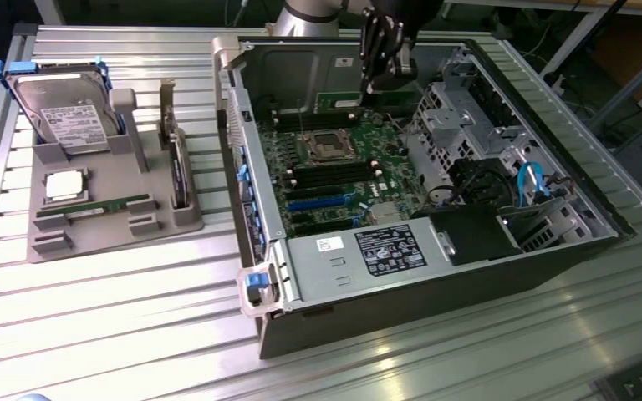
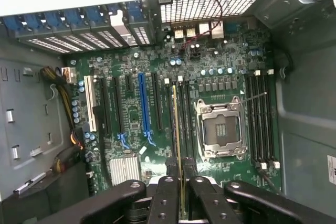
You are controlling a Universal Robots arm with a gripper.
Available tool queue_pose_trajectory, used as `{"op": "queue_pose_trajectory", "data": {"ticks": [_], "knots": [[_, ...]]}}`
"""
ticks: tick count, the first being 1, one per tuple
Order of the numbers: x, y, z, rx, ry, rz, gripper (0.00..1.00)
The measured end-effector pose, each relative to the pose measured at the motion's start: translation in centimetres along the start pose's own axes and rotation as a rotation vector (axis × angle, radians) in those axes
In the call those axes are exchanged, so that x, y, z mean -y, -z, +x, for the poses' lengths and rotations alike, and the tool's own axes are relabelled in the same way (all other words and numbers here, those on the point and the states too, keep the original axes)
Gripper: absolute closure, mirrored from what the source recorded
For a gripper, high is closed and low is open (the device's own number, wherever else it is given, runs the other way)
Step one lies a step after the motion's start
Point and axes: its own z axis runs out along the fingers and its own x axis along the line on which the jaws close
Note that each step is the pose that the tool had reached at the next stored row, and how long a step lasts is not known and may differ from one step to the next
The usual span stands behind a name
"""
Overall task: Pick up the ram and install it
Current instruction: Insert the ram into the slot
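Currently held: your gripper [image 2: 181,167] is clamped on the ram [image 2: 177,124], its two dark fingers [image 2: 169,192] pinching the flat faces so the stick hangs edge-down.
Ram position: inside the open computer case [image 1: 298,63], high over the motherboard [image 1: 349,180], in line with the black memory slots [image 2: 185,114] just beside the CPU socket [image 2: 220,127]. Its edge touches no slot.
Why edge-on: by my judgement, gripping the faces leaves the contact edge free to meet a slot lengthwise.
Ram shape: thin, long, narrow green board. In the wrist view it reads as a yellowish-green sliver.
Slots: long black plastic channels with pale latches at the ends. A second bank [image 2: 260,119] sits on the socket's other side.
Socket: square bright-metal frame, open and unfilled.
Spare stick [image 1: 93,207]: alike, standing on edge in a groove of the grey moulded tray [image 1: 98,238], well apart from the case.
Tray neighbours: a square silver CPU chip [image 1: 64,185], and a hard drive [image 1: 64,117] propped up with its white label showing.
Table [image 1: 109,317]: ribbed, reflective aluminium slats.
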Motion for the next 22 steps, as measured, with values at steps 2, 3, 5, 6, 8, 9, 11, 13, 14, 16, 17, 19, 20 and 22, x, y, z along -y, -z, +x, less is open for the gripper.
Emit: {"op": "queue_pose_trajectory", "data": {"ticks": [2, 3, 5, 6, 8, 9, 11, 13, 14, 16, 17, 19, 20, 22], "knots": [[0.01, -0.38, 0.0, 0.0, 0.0, 0.0, 0.86], [0.01, -0.7, 0.0, 0.0, 0.0, 0.0, 0.86], [0.02, -1.27, -0.1, 0.0, 0.0, 0.0, 0.86], [0.02, -1.55, -0.1, -0.0001, 0.0, 0.0, 0.86], [0.03, -2.4, -0.1, 0.0, 0.0, 0.0, 0.86], [0.04, -2.83, -0.1, -0.0001, 0.0, 0.0, 0.86], [0.05, -3.44, -0.2, 0.0001, 0.0, 0.0, 0.86], [0.05, -3.89, -0.2, -0.0001, 0.0, 0.0, 0.86], [0.06, -4.3, -0.2, 0.0, 0.0, 0.0, 0.86], [0.07, -4.98, -0.2, -0.0001, 0.0, 0.0, 0.86], [0.07, -5.3, -0.2, -0.0001, 0.0, 0.0, 0.86], [0.08, -5.79, -0.2, 0.0, 0.0, 0.0, 0.86], [0.08, -5.98, -0.3, 0.0, 0.0, 0.0, 0.86], [0.09, -6.67, -0.3, 0.0, 0.0, 0.0, 0.86]]}}
